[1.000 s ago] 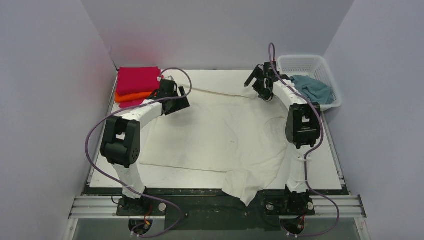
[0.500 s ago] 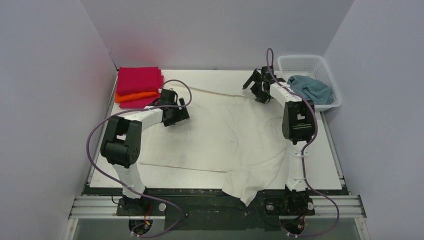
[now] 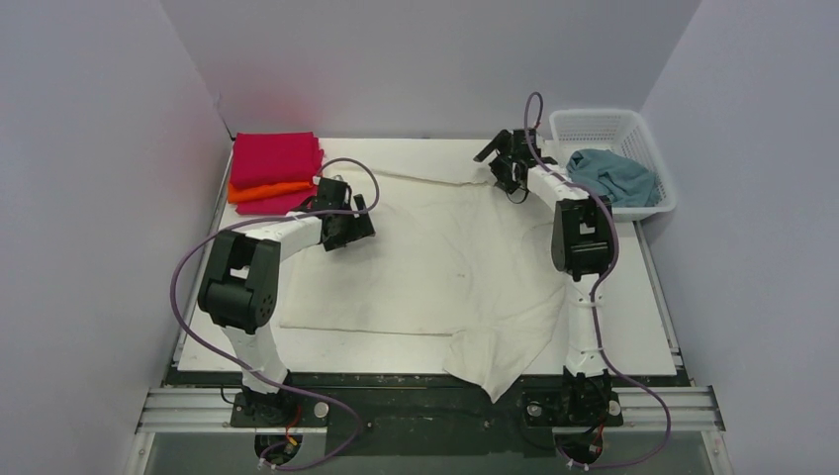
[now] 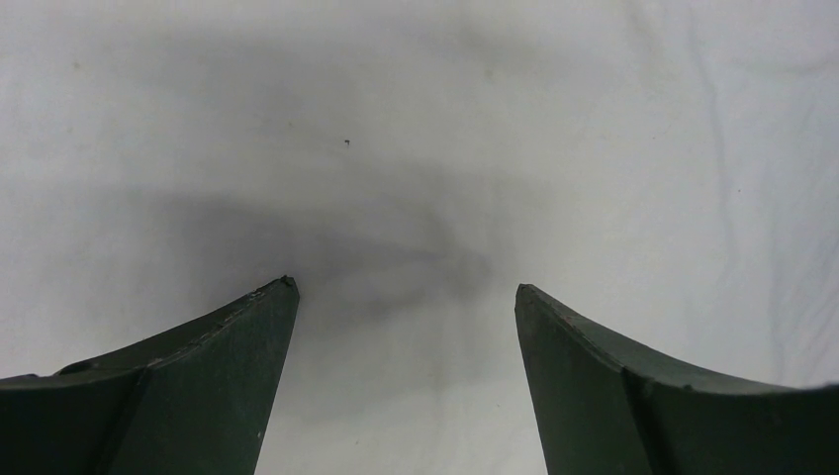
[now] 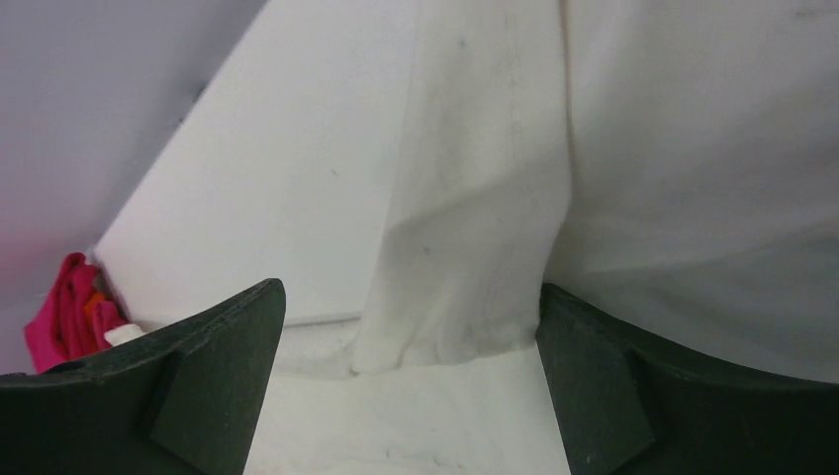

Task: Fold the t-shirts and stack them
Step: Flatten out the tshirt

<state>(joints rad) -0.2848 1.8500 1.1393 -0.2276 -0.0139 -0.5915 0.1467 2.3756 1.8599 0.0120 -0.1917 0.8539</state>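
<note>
The cream t-shirt lies spread on the table, one corner off the near edge. The left fingers and right fingers are splayed over it, empty. Folded pink tees and an orange tee are stacked far left; a grey-blue tee sits in the basket.

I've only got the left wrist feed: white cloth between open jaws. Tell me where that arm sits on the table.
Observer: Over the left part of the spread cream t-shirt, near the folded magenta and orange stack at the far-left corner.
Operator: Give me the right arm.
Observer: Its jaws stand open above the shirt's far edge, near the white mesh basket.
Operator: Report what's in it.
Observer: A crumpled grey-blue t-shirt.
</note>
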